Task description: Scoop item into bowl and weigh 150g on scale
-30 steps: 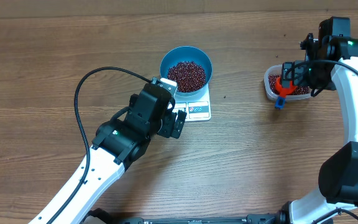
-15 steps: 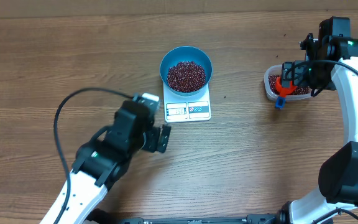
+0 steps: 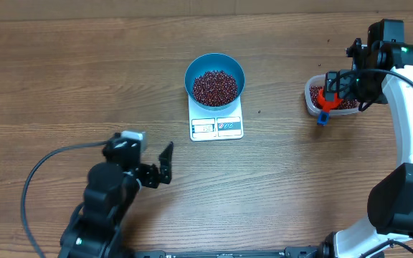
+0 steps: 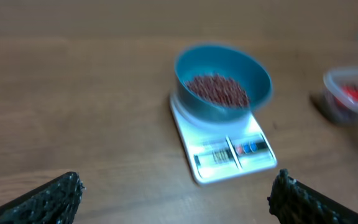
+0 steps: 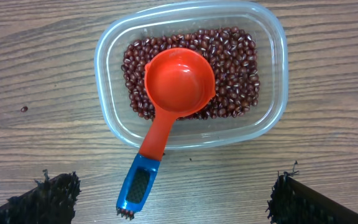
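Spillage could follow if an arm clips the bowl (image 3: 190, 77) — left gripper (image 3: 158, 170) and right gripper (image 5: 173, 190) both gape empty — skewing the scale (image 3: 216, 127) reading.

Left arm (image 3: 106, 204) shows black housings, with a small white block (image 3: 131, 136) at its wrist and a black cable (image 3: 38, 168) arching off it; right arm (image 3: 407, 115) has smooth white links, black joints, a thin black cable along one link and a green light (image 3: 405, 49); fingers (image 4: 48, 199) are black and rough-textured.
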You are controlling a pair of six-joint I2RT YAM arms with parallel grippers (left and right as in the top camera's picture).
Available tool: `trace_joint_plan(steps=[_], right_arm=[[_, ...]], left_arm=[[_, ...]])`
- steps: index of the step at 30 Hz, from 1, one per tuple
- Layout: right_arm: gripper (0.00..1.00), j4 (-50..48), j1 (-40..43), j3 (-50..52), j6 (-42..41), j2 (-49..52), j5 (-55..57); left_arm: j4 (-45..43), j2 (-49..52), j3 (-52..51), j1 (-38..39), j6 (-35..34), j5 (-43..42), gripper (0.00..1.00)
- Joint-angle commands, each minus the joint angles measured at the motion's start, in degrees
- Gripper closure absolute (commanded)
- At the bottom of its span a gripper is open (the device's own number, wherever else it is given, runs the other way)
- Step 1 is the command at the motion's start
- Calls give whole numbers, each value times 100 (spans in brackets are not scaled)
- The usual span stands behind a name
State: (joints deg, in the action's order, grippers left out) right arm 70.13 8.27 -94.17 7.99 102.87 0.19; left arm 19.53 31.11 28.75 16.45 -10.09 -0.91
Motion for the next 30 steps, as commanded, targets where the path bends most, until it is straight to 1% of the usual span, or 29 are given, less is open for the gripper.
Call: trace_joint_plan(steps=[1, 8, 10, 16, 19, 23, 26, 30], right_arm=[[0, -22, 44, -146, 46, -85, -50], [0, -22, 44, -146, 46, -85, -50], [0, -22, 44, -146, 46, -85, -50], [0, -22, 44, -146, 46, -85, -50], [0, -22, 44, -146, 46, -85, -50], [0, -22, 44, -146, 46, -85, -50], [0, -22, 44, -146, 46, -85, -50], [0, -22, 44, -146, 46, -85, -50]], left_arm=[[-280, -428, -323, -363, 17, -68, 0], [-1241, -1211, -1051, -1008, 24, -107, 0], [-1705, -1412, -1349, -1196, 22, -109, 0], [-3482, -2055, -2347, -1567, 26, -107, 0], [-4033, -2402, -2822, -1683, 50, -105, 0], [-3241, -2811, -2848, -1731, 136, -57, 0], [-2457, -3115, -2848, -1729, 306, -59, 0], [-1705, -3097, -2848, -1729, 549, -59, 0]])
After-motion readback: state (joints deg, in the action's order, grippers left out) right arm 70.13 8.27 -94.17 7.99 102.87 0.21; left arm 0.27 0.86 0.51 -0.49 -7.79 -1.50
